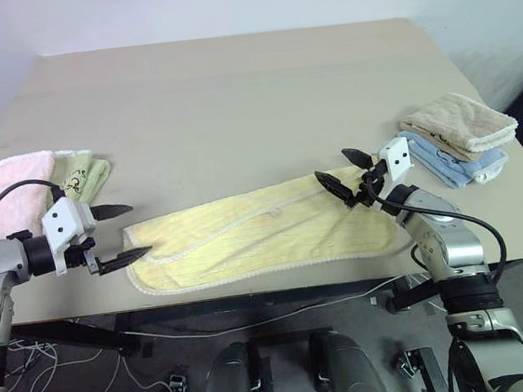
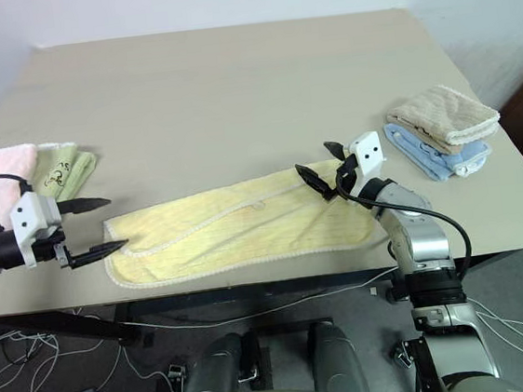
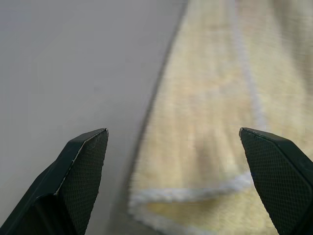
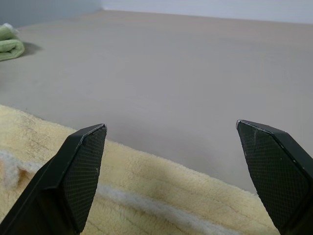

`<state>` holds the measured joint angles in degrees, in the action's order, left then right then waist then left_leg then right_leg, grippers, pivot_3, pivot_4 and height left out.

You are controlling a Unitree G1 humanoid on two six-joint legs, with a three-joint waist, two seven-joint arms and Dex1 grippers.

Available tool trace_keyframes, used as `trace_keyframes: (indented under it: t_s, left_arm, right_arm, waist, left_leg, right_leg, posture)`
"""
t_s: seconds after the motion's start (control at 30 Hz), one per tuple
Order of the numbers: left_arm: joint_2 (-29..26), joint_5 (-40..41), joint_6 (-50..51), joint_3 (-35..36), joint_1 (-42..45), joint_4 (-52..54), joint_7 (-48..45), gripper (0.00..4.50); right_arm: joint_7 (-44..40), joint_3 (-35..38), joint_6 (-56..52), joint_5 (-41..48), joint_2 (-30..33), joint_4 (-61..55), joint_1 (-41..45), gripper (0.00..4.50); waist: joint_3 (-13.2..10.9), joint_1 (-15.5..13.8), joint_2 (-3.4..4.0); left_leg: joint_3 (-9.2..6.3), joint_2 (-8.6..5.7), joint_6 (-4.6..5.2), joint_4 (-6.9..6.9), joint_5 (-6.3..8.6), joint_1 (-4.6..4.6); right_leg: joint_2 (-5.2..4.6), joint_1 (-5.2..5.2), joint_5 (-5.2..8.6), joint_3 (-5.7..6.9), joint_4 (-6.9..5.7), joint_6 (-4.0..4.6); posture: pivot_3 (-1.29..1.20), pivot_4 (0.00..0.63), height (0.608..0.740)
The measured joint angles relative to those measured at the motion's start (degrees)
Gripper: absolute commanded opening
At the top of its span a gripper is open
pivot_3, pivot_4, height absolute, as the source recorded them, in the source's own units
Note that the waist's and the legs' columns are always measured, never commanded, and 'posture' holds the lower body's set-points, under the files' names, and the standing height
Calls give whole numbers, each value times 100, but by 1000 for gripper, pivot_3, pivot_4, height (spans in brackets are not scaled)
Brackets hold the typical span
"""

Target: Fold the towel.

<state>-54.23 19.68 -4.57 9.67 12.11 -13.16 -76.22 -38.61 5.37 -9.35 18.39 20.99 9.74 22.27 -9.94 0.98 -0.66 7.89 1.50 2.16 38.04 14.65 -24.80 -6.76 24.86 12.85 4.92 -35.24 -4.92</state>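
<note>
The pale yellow towel [image 1: 256,234] lies flat along the desk's [image 1: 232,96] near edge, at six o'clock. The left gripper [image 1: 116,236], fingers apart, hovers at its nine o'clock end; the right gripper [image 1: 345,173], also spread, hangs over its three o'clock end. Farther back, folded towels sit at both sides.

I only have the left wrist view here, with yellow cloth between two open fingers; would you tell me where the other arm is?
Observer: The right pincer is open above the towel at its far-right end, holding nothing.
Operator: Thank you. Is the towel folded yet?
Observer: It lies lengthwise as a long strip with its hem showing along the middle; it looks doubled once.
Operator: Is anything else on the table?
Observer: A tan towel sits stacked on a blue one at the right; a pink and a green one lie at the left.
</note>
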Motion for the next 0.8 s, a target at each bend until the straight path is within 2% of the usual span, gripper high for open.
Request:
trace_keyframes:
  t_s: [0.13,0.37,0.77,0.8]
  left_arm:
    - [4,-281,-396,-431,174,-196,-351,4500]
    - [308,-926,-1486,-885,563,-671,-158,4500]
    - [398,-1217,-2435,-1013,735,-1087,226,4500]
    - [394,-1239,-2475,-1014,759,-1132,264,4316]
  right_arm:
    - [98,4,-5,3,-19,-128,-202,4460]
    - [175,28,-38,33,16,-333,-305,4460]
    - [206,70,-111,47,58,-407,-373,4460]
    - [208,70,-113,47,58,-407,-373,4488]
  waist:
    - [0,-5,0]
    - [-1,-4,3]
    - [2,-11,7]
    - [2,-11,7]
  left_leg:
    - [1,0,1,0,-1,-4]
    - [2,0,15,1,-8,-5]
    - [2,1,22,4,-11,-6]
    - [2,1,22,5,-11,-6]
  right_leg:
    - [2,3,-3,0,-1,-6]
    - [3,3,-8,-1,-2,-14]
    - [6,2,-9,0,-5,-15]
    - [7,2,-9,0,-6,-15]
  posture:
    - [0,150,740]
    - [0,150,740]
    - [0,150,740]
    - [0,150,740]
